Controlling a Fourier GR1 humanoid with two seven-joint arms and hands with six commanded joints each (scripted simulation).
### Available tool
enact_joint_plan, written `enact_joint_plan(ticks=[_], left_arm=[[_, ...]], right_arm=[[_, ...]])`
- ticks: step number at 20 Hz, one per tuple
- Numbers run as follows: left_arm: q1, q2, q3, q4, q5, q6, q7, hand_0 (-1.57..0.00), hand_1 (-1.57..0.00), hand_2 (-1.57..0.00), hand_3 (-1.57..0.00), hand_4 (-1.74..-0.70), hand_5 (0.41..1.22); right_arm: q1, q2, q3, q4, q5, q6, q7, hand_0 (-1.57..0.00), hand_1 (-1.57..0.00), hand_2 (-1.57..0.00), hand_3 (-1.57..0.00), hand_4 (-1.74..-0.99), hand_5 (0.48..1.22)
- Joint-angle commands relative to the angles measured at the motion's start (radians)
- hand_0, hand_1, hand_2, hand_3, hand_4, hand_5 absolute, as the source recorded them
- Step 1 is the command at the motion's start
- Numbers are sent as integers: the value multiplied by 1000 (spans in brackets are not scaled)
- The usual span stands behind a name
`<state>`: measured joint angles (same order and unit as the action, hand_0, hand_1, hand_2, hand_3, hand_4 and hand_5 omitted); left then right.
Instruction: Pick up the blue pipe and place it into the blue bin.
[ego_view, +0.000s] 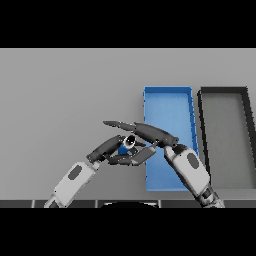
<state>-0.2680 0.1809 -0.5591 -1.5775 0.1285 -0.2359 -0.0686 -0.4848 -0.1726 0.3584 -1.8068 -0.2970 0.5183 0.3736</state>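
Fingers (131, 159) of the right hand (150, 134) stretch out above and past the blue pipe (123, 148), thumb below, not yet gripping it. Only a small blue patch of the pipe and one pale, ringed open end show; the rest is hidden by the hand. Pipe sits just left of the blue bin's near-left edge, outside it. Whether it rests on the grey table (60, 100) or is already lifted off, cannot tell from this view.

Left hand (106, 147) reaches in from the lower left, its dark fingers lying close against the pipe's left side and meeting the right hand's fingers there. Fingers look fairly straight; whether they grip the pipe or only steady it is unclear.

Blue bin (167, 91) lies just right of the hands, long and narrow, running away from the robot. The right forearm crosses its near end. Dark grey bin (223, 90) sits beside it further right, close to but apart from the blue one.

Judgement: the step in hand is securing the grasp before carrying right. To do it well, close the pinch firmly on the pipe's middle, ease the left hand clear so it does not drag, raise the pipe above the bin's left wall, then shift right over the open blue floor before letting go. Stopping short of the dark bin matters.
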Motion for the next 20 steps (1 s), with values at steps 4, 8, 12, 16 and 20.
enact_joint_plan(ticks=[4,8,12,16,20], left_arm=[[-52,46,-31,16,-94,-21,135,-818,-706,-680,-659,-1480,1221],[-23,3,3,18,-71,-4,35,-1164,-1128,-1051,-1065,-1634,1221],[-14,-29,31,22,-26,-10,-16,-1404,-1390,-1310,-1364,-1697,1221],[-9,-35,36,28,-29,-7,11,-1503,-1497,-1401,-1486,-1723,1221],[-13,9,11,9,-103,-31,-8,-925,-866,-781,-853,-1415,1221]], right_arm=[[-54,46,29,60,23,36,13,-718,-699,-739,-635,-1430,522],[-49,61,32,79,-73,57,42,-1221,-1214,-1230,-1080,-1526,728],[-32,65,44,60,-32,55,-53,-1428,-1425,-1431,-1370,-1441,1019],[-39,54,53,67,7,60,-82,-1512,-1511,-1514,-1489,-1470,1138],[-22,76,45,60,-30,44,-66,-1547,-1546,-1548,-1537,-1487,1187]])
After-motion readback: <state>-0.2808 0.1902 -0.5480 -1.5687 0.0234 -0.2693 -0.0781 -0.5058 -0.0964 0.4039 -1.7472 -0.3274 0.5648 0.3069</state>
